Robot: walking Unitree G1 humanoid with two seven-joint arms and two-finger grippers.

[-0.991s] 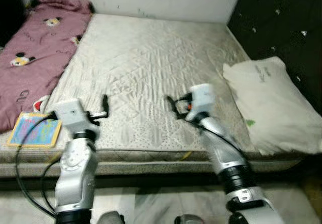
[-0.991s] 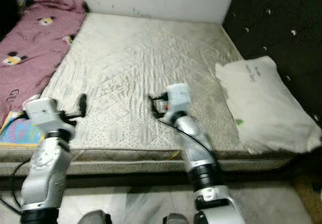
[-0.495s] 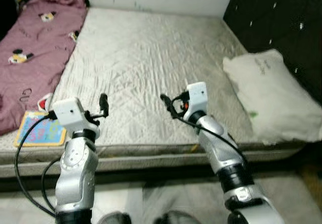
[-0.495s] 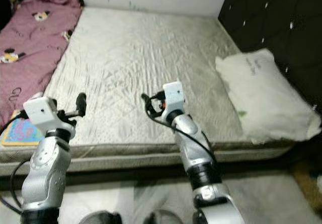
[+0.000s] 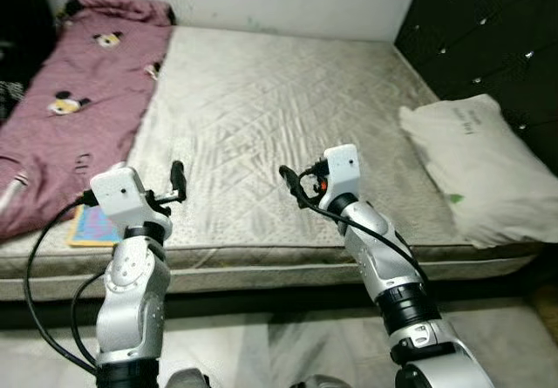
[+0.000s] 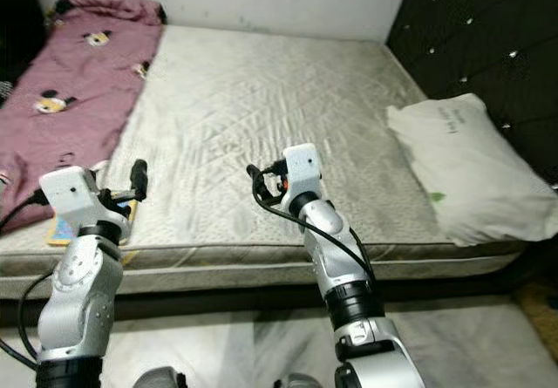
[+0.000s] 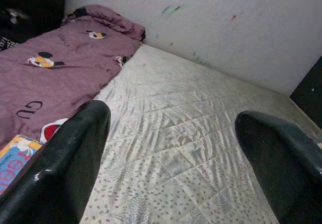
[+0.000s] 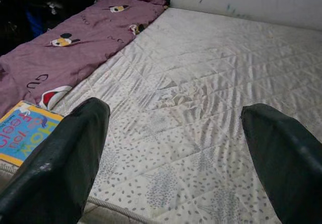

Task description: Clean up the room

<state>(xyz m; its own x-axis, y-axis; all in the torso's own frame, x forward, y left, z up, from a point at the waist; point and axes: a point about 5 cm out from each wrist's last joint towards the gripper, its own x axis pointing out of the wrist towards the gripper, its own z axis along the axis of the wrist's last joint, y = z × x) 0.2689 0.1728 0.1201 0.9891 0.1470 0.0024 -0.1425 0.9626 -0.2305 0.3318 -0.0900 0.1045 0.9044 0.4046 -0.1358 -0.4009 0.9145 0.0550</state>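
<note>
I am standing at the foot edge of a bare quilted off-white mattress (image 5: 288,118) that is taking up the middle of the frame. My left tool (image 7: 171,148) is hovering over the mattress's near edge at lower left, its two black fingers (image 7: 65,158) spread wide with nothing between them. My right tool (image 8: 176,153) is hovering near the centre of the frame, a little further over the mattress, and its fingers are also standing wide apart and empty. A mauve blanket printed with cartoon mouse faces (image 5: 78,118) is lying rumpled along the left side of the bed, reaching the upper left corner. A bright blue picture book with a yellow border (image 8: 22,133) is lying flat at the blanket's near end, partly behind my left arm. A white pillow (image 5: 475,170) is resting at the right, beside a black tufted headboard (image 5: 488,39).
</note>
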